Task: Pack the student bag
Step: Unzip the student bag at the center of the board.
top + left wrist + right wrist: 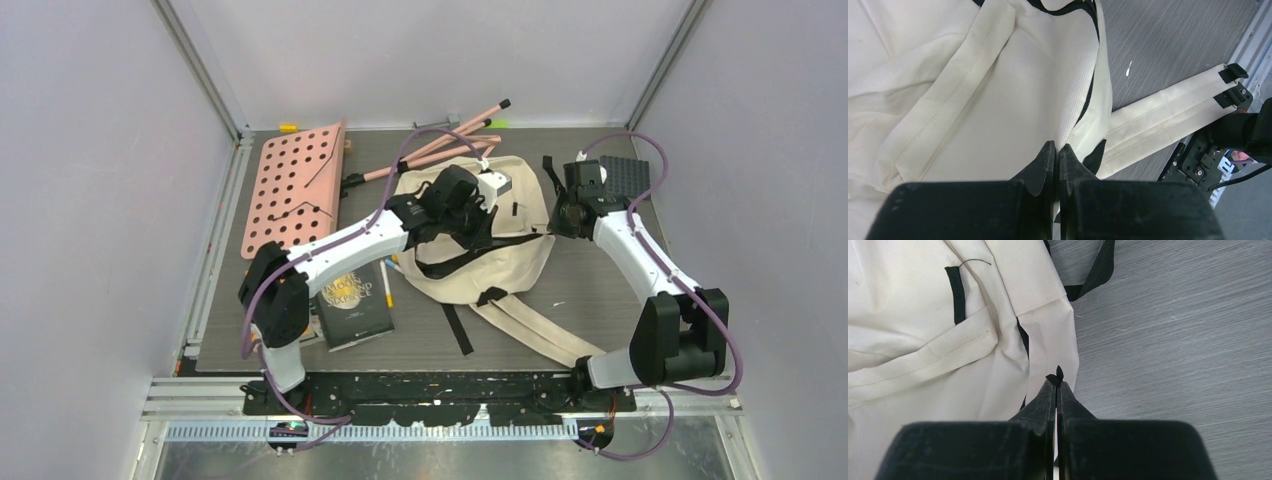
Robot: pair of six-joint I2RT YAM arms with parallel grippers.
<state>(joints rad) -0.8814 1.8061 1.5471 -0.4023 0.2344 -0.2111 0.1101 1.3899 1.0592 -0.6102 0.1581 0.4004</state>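
My left gripper [1056,149] is pinched tight on the edge of the student bag [988,100]. My right gripper [1057,386] squeezes a little black tab [1058,374] at the bag's side.

The top camera sits high above the near edge and looks down over the whole table [600,295]. Both wrist cameras hang close above the bag [520,270], facing down at its cloth. All three views share that bag and table.
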